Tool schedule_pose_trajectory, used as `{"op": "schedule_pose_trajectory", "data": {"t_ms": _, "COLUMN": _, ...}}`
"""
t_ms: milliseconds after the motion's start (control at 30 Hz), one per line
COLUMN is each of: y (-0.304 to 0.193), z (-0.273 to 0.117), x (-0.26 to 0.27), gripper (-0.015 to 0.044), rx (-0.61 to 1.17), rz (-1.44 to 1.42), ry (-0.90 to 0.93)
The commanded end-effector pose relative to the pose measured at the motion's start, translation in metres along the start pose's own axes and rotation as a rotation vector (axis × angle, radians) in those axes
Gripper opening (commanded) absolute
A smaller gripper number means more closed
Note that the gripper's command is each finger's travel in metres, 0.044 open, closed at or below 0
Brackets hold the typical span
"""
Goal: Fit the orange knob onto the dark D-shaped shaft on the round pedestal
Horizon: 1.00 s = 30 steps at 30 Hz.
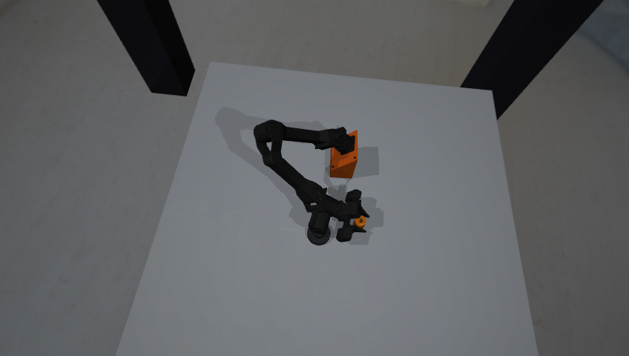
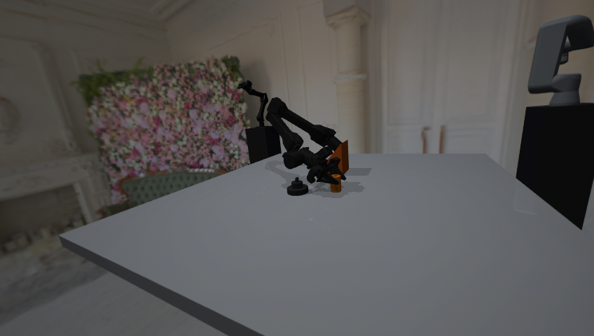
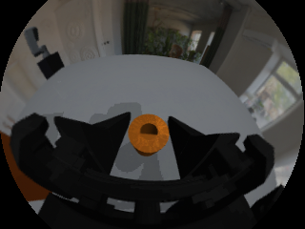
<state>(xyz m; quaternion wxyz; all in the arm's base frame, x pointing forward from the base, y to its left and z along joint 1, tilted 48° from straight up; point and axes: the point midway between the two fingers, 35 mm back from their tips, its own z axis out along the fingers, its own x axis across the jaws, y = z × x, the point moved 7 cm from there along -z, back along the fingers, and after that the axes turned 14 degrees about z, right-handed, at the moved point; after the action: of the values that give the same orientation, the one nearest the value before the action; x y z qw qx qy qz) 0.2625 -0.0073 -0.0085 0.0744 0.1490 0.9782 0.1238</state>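
The orange knob (image 1: 359,225) (image 2: 335,187) (image 3: 149,144) stands upright on the table, hole up. In the wrist view its D-shaped hole has the flat side toward the gripper body. My gripper (image 1: 366,223) (image 2: 341,181) (image 3: 149,117) is open and tilted low, with one fingertip on each side of the knob's top; whether either touches it I cannot tell. The round dark pedestal (image 1: 318,240) (image 2: 297,191) stands left of the knob in the top and exterior views. Its shaft (image 2: 297,178) is bare; the arm hides it in the top view. The shaft's flat side cannot be made out.
The orange wedge-shaped arm base (image 1: 342,171) (image 2: 344,157) (image 3: 19,174) stands on the grey table (image 1: 308,304) (image 2: 333,257) (image 3: 143,76), behind the knob in the top and exterior views. The arm's wrist hangs over or close beside the pedestal in the top view.
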Motion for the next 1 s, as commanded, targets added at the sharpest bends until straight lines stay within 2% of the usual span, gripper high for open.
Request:
{"op": "schedule_pose_trajectory", "data": {"t_ms": 0, "y": 0.000, "z": 0.000, "x": 0.000, "gripper": 0.0312, "rx": -0.001, "rz": 0.000, "ry": 0.000}}
{"op": "schedule_pose_trajectory", "data": {"t_ms": 167, "y": 0.000, "z": 0.000, "x": 0.000, "gripper": 0.0440, "rx": -0.001, "rz": 0.000, "ry": 0.000}}
{"op": "schedule_pose_trajectory", "data": {"t_ms": 367, "y": 0.002, "z": -0.001, "x": 0.000, "gripper": 0.0440, "rx": -0.001, "rz": 0.000, "ry": 0.000}}
{"op": "schedule_pose_trajectory", "data": {"t_ms": 567, "y": 0.066, "z": -0.038, "x": 0.015, "gripper": 0.0440, "rx": -0.004, "rz": 0.000, "ry": 0.000}}
{"op": "schedule_pose_trajectory", "data": {"t_ms": 733, "y": 0.069, "z": -0.039, "x": 0.016, "gripper": 0.0440, "rx": 0.012, "rz": 0.007, "ry": 0.005}}
{"op": "schedule_pose_trajectory", "data": {"t_ms": 800, "y": 0.076, "z": -0.033, "x": 0.018, "gripper": 0.0440, "rx": 0.140, "rz": 0.050, "ry": 0.042}}
{"op": "schedule_pose_trajectory", "data": {"t_ms": 867, "y": 0.088, "z": -0.025, "x": 0.021, "gripper": 0.0440, "rx": 0.343, "rz": 0.094, "ry": 0.061}}
{"op": "schedule_pose_trajectory", "data": {"t_ms": 967, "y": 0.108, "z": -0.018, "x": 0.026, "gripper": 0.0440, "rx": 0.643, "rz": 0.106, "ry": 0.006}}
